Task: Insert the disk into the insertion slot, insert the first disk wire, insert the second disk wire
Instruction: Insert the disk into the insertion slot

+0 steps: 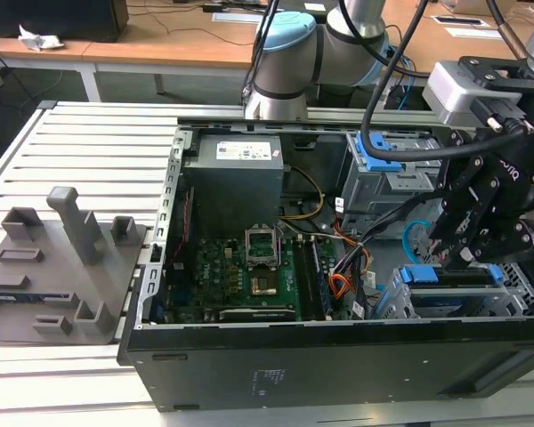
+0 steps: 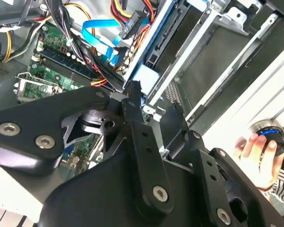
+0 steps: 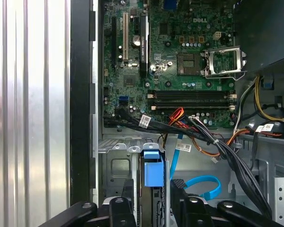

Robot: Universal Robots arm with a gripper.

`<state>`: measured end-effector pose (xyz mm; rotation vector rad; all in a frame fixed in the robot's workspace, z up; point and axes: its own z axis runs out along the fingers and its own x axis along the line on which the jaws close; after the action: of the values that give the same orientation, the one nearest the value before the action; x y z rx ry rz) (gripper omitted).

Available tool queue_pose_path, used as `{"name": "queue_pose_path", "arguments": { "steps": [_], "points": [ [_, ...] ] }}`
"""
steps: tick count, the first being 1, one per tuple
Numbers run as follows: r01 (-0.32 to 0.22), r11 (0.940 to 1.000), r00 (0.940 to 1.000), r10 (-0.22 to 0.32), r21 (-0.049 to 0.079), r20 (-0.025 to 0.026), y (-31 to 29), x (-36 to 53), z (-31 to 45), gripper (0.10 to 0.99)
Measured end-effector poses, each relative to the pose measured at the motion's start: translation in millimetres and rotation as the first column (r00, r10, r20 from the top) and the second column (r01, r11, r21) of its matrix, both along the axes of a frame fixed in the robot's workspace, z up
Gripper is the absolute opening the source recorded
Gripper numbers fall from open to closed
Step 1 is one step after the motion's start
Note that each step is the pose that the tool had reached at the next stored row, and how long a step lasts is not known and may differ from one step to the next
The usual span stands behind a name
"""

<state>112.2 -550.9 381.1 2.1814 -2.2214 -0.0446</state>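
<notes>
Claw (image 1: pixel 467 260) low over the insertion slot (image 1: pixel 408 307), at the exterior view's right end of the open computer case (image 1: pixel 338 369), set astride the disk (image 3: pixel 151 171); clamped or slack, cannot tell. Seated on edge inside the slot, blue carrier tab outermost. Just beside the slot, second disk wire (image 3: pixel 204 183) curled in a loop.

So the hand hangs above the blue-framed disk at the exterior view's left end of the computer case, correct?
No, not the left. The hand hangs above the blue-framed disk at the exterior view's right end of the computer case, as the exterior view shows.
</notes>
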Motion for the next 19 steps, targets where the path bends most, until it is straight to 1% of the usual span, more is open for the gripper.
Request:
{"name": "queue_pose_path", "arguments": {
  "steps": [1,2,3,4,5,12,13,17,19],
  "points": [
    [0.0,1.0,1.0,0.0,0.0,0.0,0.0,0.0,0.0,0.427],
    [0.0,1.0,1.0,0.0,0.0,0.0,0.0,0.0,0.0,0.294],
    [0.0,1.0,1.0,0.0,0.0,0.0,0.0,0.0,0.0,0.294],
    [0.0,1.0,1.0,0.0,0.0,0.0,0.0,0.0,0.0,0.235],
    [0.0,1.0,1.0,0.0,0.0,0.0,0.0,0.0,0.0,0.114],
    [0.0,1.0,1.0,0.0,0.0,0.0,0.0,0.9,-0.3,0.106],
    [0.0,1.0,1.0,0.0,0.0,0.0,0.1,2.1,-0.3,0.106],
    [0.0,1.0,1.0,0.0,0.0,-0.0005,1.6,13.6,-0.4,0.106],
    [0.0,1.0,1.0,0.0,0.0,-0.0007,1.5,14.5,-2.2,0.106]
  ]
}}
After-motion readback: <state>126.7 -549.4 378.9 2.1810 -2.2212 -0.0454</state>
